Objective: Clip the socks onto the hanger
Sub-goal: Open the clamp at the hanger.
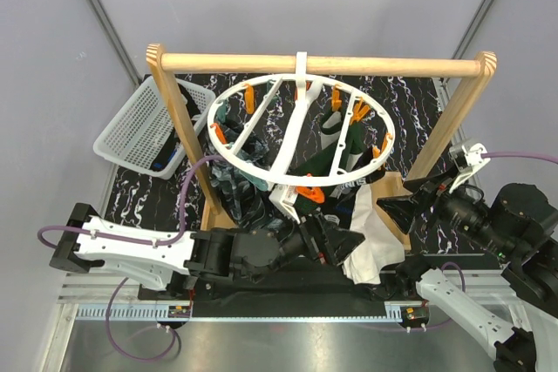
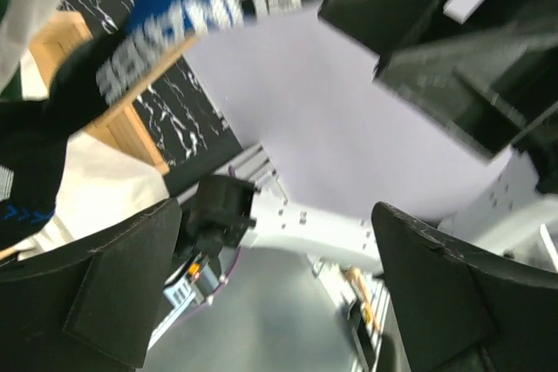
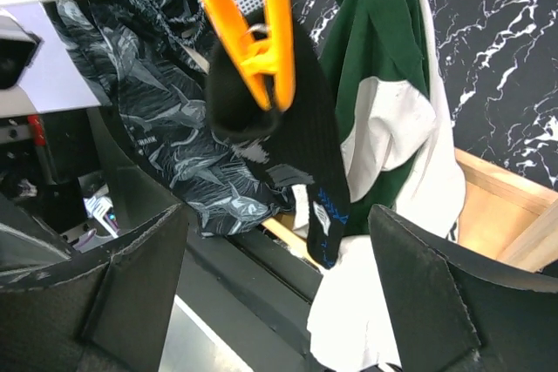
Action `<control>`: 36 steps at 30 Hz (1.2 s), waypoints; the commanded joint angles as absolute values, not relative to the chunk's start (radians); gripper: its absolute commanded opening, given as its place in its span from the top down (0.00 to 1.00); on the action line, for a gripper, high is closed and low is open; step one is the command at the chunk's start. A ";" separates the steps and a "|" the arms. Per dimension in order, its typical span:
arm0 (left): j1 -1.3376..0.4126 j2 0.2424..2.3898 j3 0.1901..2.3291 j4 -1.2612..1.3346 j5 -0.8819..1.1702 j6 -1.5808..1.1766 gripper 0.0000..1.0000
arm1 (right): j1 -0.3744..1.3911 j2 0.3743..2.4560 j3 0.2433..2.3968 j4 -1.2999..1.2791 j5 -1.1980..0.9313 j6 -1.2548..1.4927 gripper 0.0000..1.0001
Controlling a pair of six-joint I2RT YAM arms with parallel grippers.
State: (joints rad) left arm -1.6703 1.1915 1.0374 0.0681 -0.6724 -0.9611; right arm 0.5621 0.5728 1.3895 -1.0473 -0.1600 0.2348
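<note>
While black sock point(image 3: 301, 132) hangs from orange plastic peg point(image 3: 255, 41), left and right jaws apart

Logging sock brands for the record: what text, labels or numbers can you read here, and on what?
Nothing reads cleanly.
Dark sock, left wrist view: blue and white lettering, too blurred.
Pegged black sock, right wrist view: small blue mark, too small.
Mottled sock: tiny pale print, unreadable.

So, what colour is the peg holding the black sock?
The peg is orange, best seen in the right wrist view.
</note>
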 commanded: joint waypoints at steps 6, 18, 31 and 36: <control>-1.718 1.020 0.841 0.124 -0.689 -0.862 0.09 | 0.565 0.560 1.384 -1.066 -0.184 0.232 0.10; -1.948 0.868 0.834 0.156 -0.733 -0.350 0.26 | 0.565 0.560 1.287 -0.945 -0.233 0.307 0.11; -2.082 0.651 0.810 0.256 -0.672 -0.034 0.28 | 0.565 0.600 1.388 -0.934 -0.590 0.244 0.29; -2.082 0.600 0.856 0.296 -0.604 0.086 0.23 | 0.565 0.589 1.338 -0.844 -0.525 0.307 0.29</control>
